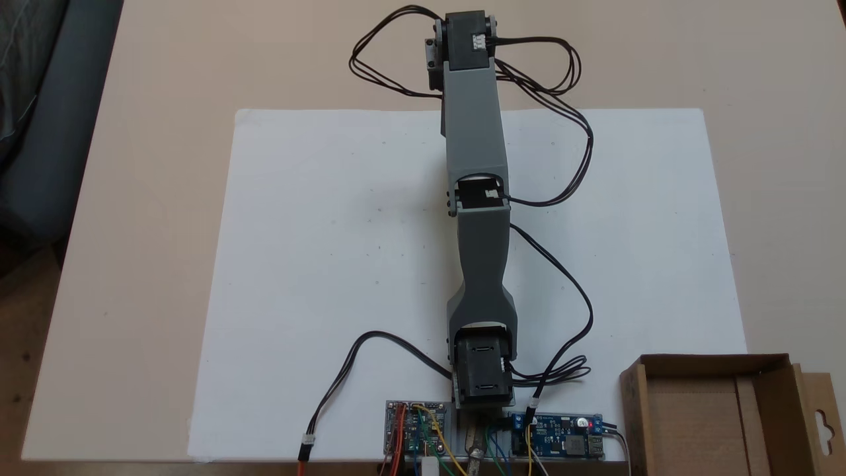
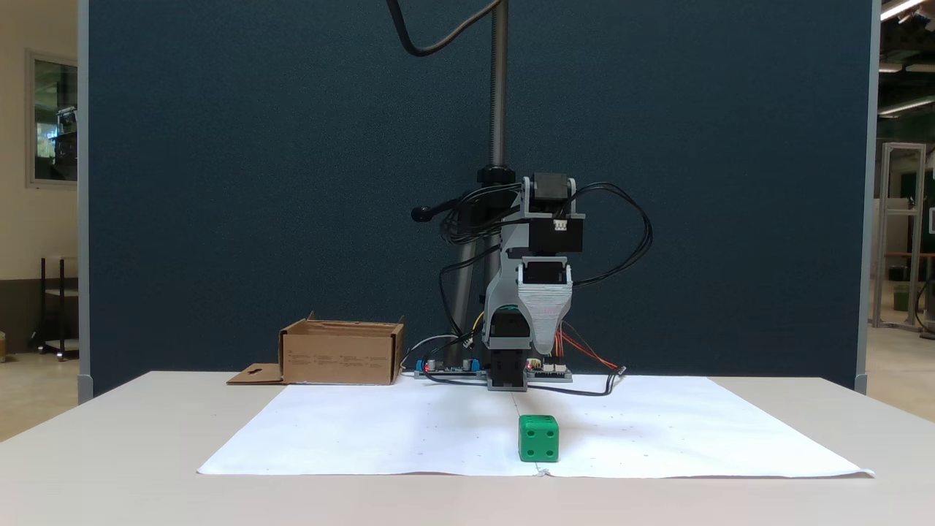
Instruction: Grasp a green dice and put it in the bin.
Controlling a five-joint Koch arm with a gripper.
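The green dice (image 2: 539, 438) sits free on the white paper (image 2: 409, 431), just inside its near edge on the bench (image 2: 109, 453), ready for picking. The fingers (image 2: 546, 343) hang above it, their state impossible to tell. The bin (image 2: 342, 354) waits far left, open-topped for the drop.

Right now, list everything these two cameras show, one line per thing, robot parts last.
green dice: one, bright green, near the sheet's front edge in a fixed view, apart from the gripper.
bin: one, brown cardboard, open, beside the arm's base, on the table.
paper sheet: one, white, spread over the table.
table: one, beige.
partition: one, dark blue, behind the table.
circuit boards: two, blue, at the arm's base.
arm: one, grey, stretched over the sheet.
gripper: one, grey, pointing down, above the sheet; state unclear.
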